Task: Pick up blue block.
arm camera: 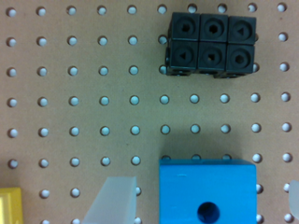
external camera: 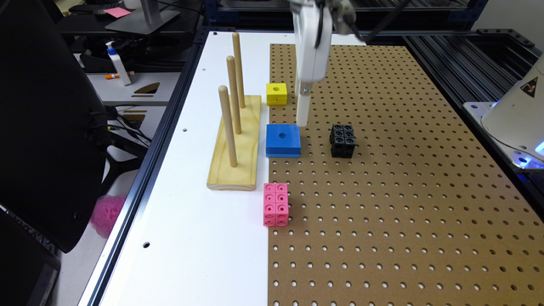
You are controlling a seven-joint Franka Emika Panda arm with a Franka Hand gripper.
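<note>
White table [external camera: 187, 212] bearing brown pegboard [external camera: 403, 191], wooden peg stand [external camera: 235, 144], blue block [external camera: 283, 140], yellow cube [external camera: 276, 94], black blocks [external camera: 342, 140], pink blocks [external camera: 276, 204]

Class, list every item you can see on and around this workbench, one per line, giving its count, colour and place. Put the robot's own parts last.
blue block: 1, bright blue, on the pegboard beside the wooden rack.
yellow block: 1, yellow, behind the blue block.
black cube cluster: 1, black, on the exterior view's right of the blue block.
pink cube cluster: 1, pink, at the pegboard's left edge.
wooden rack: 1, pale wood, three upright pegs, on the white surface.
pegboard: 1, brown.
bottle: 1, white with blue top, side desk.
gripper: 1, white, open, above the blue block's far edge.
robot base: 1, white, exterior view's right.
</note>
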